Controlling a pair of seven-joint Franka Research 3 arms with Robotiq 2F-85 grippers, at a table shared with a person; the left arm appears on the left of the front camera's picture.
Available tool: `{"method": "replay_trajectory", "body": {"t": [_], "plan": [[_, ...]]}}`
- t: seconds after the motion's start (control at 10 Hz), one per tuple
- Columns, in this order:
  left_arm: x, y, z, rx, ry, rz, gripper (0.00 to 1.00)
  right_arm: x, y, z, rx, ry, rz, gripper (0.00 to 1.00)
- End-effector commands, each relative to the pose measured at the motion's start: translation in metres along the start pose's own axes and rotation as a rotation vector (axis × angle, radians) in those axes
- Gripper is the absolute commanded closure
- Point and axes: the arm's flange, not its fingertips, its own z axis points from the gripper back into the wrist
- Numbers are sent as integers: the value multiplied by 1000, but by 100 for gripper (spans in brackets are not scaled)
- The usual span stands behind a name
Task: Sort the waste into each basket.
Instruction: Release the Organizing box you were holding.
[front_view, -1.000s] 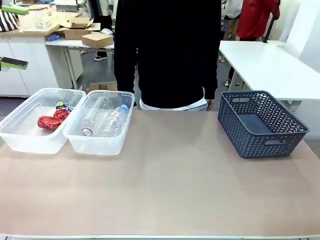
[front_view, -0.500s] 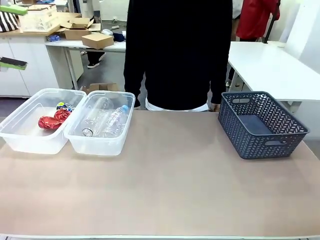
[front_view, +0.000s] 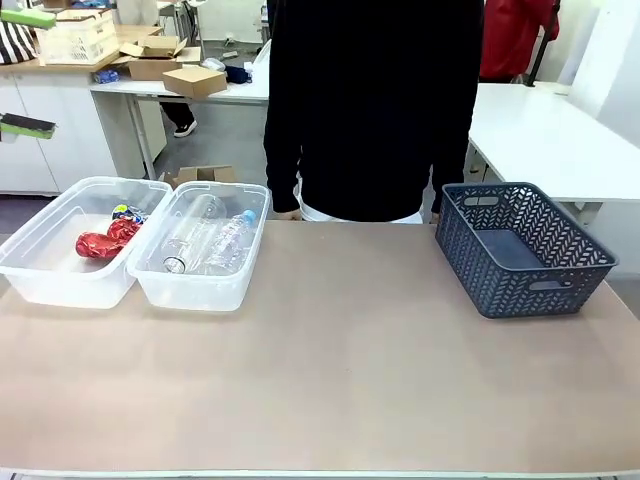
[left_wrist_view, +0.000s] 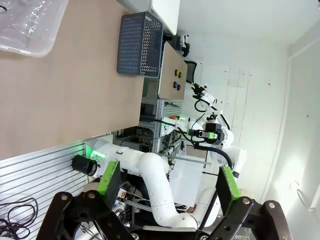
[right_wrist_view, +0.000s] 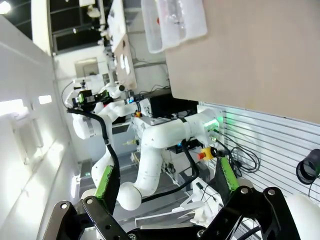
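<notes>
Sorting is appearing complete: nothing is lying loose on the counter (front_view: 340, 370). Red wrappers (front_view: 100, 241) and a small packet (front_view: 126, 212) are sitting in the left clear tub (front_view: 40, 272); the clear bottles (front_view: 214, 240) are lying in the adjoining tub (front_view: 200, 290), long axes running toward the person, one blue cap pointing that way. The blue basket (front_view: 520, 290) is standing apart, seemingly unfilled. The left gripper (left_wrist_view: 165, 182) and right gripper (right_wrist_view: 167, 181) are hanging off the counter, fingers wide, gripping nothing. Next move, in my judgement: none needed unless more waste is being handed over.
</notes>
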Motion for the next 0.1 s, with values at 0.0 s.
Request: {"method": "replay_trajectory", "body": {"t": [0.0], "plan": [[3, -1, -1, -20, 10, -26, 0, 3, 2, 2, -2, 6, 32, 0]]}}
